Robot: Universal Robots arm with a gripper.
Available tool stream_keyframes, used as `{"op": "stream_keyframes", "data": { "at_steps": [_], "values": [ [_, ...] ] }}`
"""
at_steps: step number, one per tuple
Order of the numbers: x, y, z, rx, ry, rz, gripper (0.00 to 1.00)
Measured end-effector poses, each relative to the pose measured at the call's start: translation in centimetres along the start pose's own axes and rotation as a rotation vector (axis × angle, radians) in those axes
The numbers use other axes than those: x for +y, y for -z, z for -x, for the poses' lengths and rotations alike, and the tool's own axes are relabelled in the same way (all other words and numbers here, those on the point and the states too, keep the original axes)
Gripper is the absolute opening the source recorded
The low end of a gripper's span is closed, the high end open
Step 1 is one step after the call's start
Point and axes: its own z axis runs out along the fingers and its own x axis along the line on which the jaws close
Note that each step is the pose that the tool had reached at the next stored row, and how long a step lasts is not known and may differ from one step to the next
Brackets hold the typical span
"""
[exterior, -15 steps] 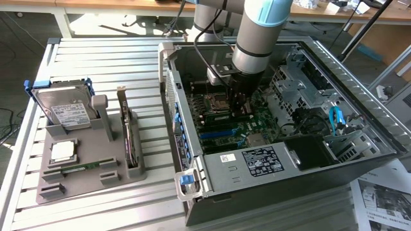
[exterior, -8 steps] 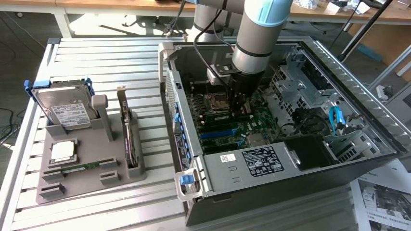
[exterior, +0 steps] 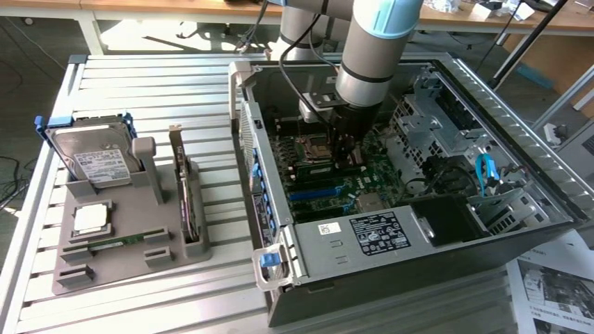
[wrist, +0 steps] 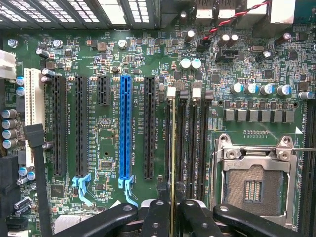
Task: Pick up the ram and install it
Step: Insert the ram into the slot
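Observation:
My gripper [wrist: 172, 200] is shut on the ram [wrist: 172, 148], a thin green stick seen edge-on between the two black fingers [wrist: 159, 210]. The stick runs along the outermost of the black memory slots [wrist: 190, 138] on the motherboard, on the side nearest the expansion slots. I cannot tell whether it is seated in the slot or just above it. In the exterior view the arm reaches down into the open computer case [exterior: 278, 229], with the gripper [exterior: 347, 158] low over the motherboard beside the open processor socket [exterior: 314, 147].
An open metal processor socket [wrist: 254, 182] lies beside the memory slots; a blue slot [wrist: 126, 128] and black expansion slots lie on the other side. On the grey fixture [exterior: 111, 268] outside the case stand a hard drive [exterior: 93, 156], a dark card [exterior: 188, 202], a silver chip [exterior: 90, 219] and another green stick [exterior: 116, 245].

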Motion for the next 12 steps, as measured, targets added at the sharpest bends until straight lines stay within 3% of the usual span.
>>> {"op": "stream_keyframes", "data": {
  "at_steps": [12],
  "values": [
    [0.00,-0.02,-0.10,0.0000,0.000,-0.0001,0.15]
  ]
}}
